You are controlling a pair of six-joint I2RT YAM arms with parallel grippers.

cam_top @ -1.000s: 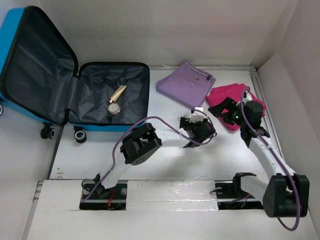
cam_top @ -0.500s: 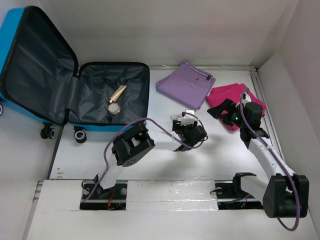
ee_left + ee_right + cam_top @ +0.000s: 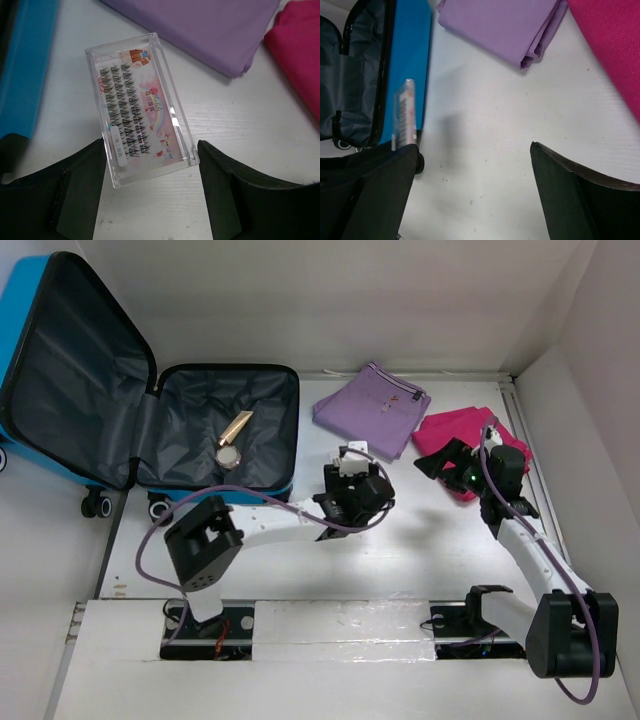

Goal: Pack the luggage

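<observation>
White bench; left gripper pinches a clear lash box, right gripper spread. Next, probably: carry it into the open luggage, release.

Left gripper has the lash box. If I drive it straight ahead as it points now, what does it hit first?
Most likely the folded purple cloth, just beyond the box; the suitcase lies off to the left. Height above the table is unclear.
</observation>
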